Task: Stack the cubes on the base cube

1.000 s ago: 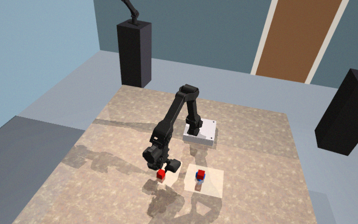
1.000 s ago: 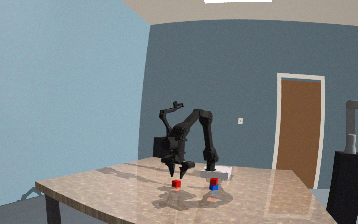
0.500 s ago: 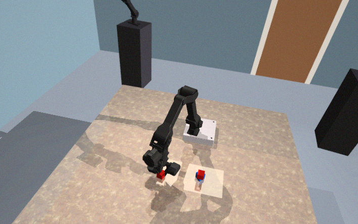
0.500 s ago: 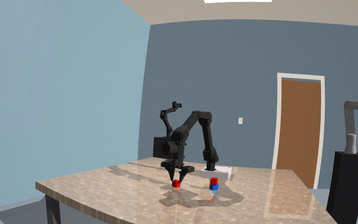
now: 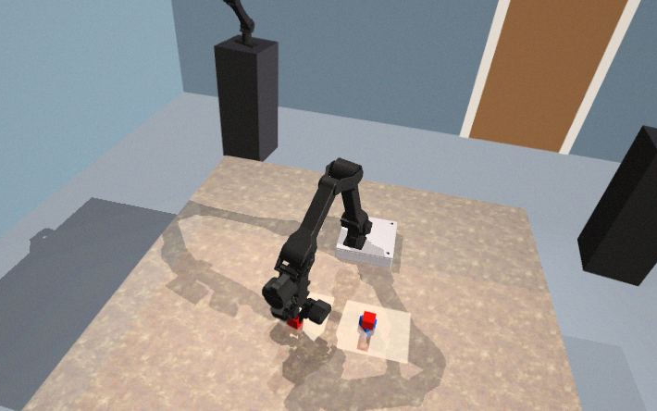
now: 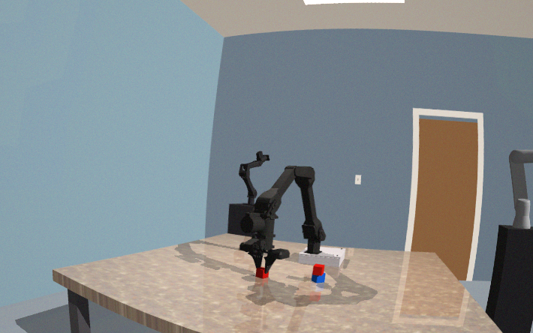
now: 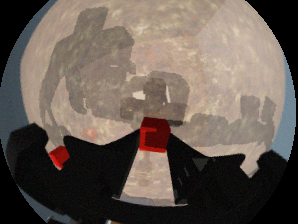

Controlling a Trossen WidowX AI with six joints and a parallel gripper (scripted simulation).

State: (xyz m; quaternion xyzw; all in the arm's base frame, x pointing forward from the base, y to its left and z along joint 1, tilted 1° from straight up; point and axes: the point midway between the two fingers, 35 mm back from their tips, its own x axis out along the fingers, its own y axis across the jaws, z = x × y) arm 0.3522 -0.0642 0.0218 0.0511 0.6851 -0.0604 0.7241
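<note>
Two red cubes are in our views. One red cube (image 6: 318, 269) sits on top of the blue base cube (image 6: 318, 278), shifted toward one corner of it, so that a part of the blue top shows beside it in the top view. The other red cube (image 6: 262, 272) stands on the table (image 6: 136, 281), to the left of the base cube in the exterior view and well apart from it.

We see the gripper (image 6: 265, 268) low over this second cube, on the same side of the base cube, with the arm bent down from its white mount behind. The fingers point down and stand on both sides of the cube; we judge that they are closed on it. From the wrist camera this cube (image 7: 154, 136) appears between the two dark fingers, with the table under it.
</note>
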